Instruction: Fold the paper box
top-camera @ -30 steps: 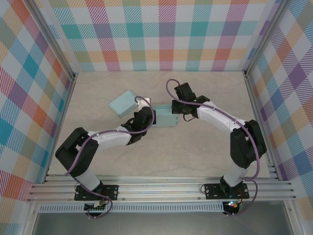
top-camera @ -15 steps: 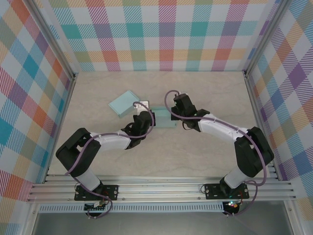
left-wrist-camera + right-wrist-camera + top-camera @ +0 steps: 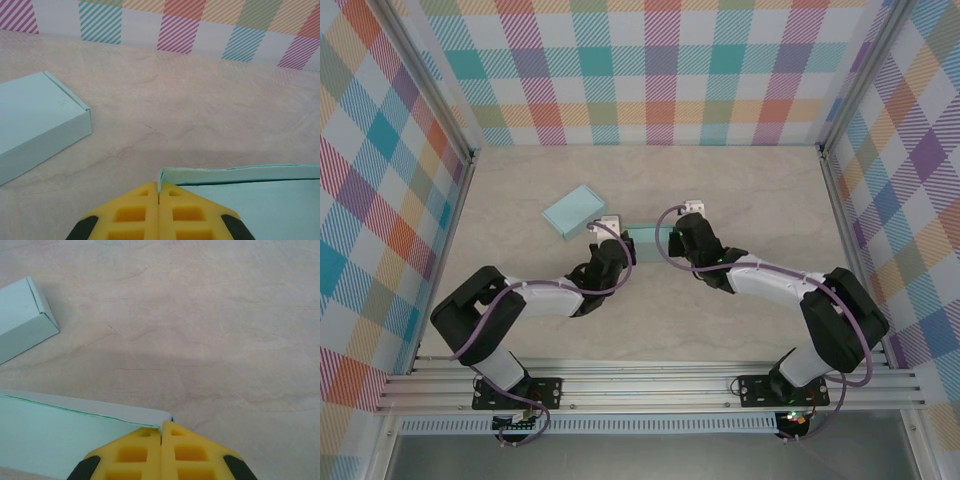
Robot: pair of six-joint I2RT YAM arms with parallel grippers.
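The pale teal paper box (image 3: pixel 648 240) lies flat at mid-table between my two arms. My left gripper (image 3: pixel 626 240) is shut, and its yellow tips (image 3: pixel 159 186) sit at the box's far left corner (image 3: pixel 165 175), with the lid (image 3: pixel 250 205) spreading to the right. My right gripper (image 3: pixel 670 240) is shut too. Its tips (image 3: pixel 161 429) rest at the far right corner of the box (image 3: pixel 50 435). A thin dark seam runs between the lid and the far wall. I see a thin cardboard edge held between each pair of fingers.
A second teal box (image 3: pixel 575 210), closed, lies tilted just beyond and to the left; it shows at the left in both wrist views (image 3: pixel 35 120) (image 3: pixel 20 320). Bare beige tabletop (image 3: pixel 750 190) stretches to the checked walls.
Both wrists have come nearer and lower, so the shut grippers now lie flatter at the box's two far corners. The right gripper stayed at the box's far right side.
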